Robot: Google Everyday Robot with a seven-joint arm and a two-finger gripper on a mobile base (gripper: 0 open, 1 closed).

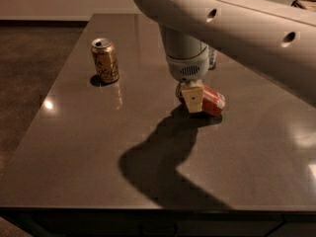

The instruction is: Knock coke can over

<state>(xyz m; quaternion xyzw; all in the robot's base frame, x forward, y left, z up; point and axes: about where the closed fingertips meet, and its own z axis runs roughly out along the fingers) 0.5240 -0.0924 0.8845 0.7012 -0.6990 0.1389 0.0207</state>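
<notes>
The coke can (213, 99) is red with a silver end and lies tilted on its side on the dark table (74, 147), right of centre. My gripper (191, 97) hangs down from the grey wrist and sits right against the can's left side, hiding part of it. The big white arm crosses the top of the view from the right.
A gold-brown can (105, 59) stands upright at the back left of the table. Another can (212, 57) shows partly behind my arm at the back. The table's left edge drops to a dark floor (24, 73).
</notes>
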